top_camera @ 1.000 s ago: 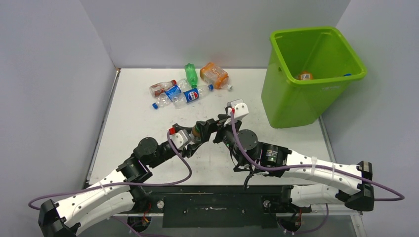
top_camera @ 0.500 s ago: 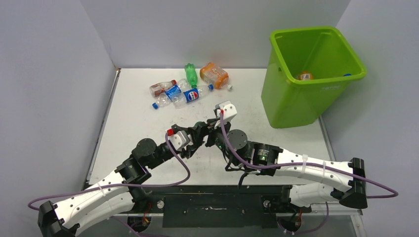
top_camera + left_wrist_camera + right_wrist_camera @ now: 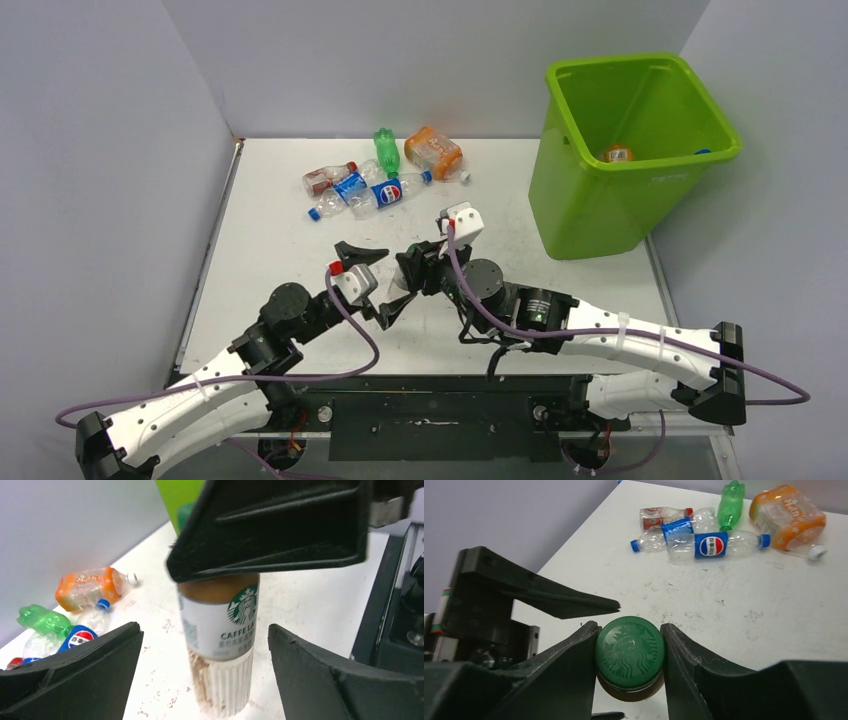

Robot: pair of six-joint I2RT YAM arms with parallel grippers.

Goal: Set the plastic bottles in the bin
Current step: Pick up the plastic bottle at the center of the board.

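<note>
Right gripper (image 3: 630,630): jaws closed on the green cap (image 3: 630,652) of the coffee bottle (image 3: 220,630), one finger pressed to each side. A second ago these jaws stood wide beside the bottle; now they clamp it.

Left gripper (image 3: 377,282): jaws spread wide, one finger off each side of the coffee bottle, touching nothing. A second ago it held that bottle; it has let go.

Coffee bottle: upright, with a brown band, a white label and a ribbed white base. It is near the middle of the table (image 3: 270,260), between the two wrists. The base hangs well clear of the tabletop.

Loose bottles, far side of the table, unmoved: green bottle (image 3: 386,150), orange bottle (image 3: 433,152), Pepsi bottle (image 3: 388,192) with a second blue-labelled one touching it, red-label bottle (image 3: 327,178). All lie on their sides, close together, well apart from both grippers.

Bin (image 3: 585,205): far right of the table, upright, in the same place as before. Inside lies an orange-label bottle (image 3: 618,153).
</note>
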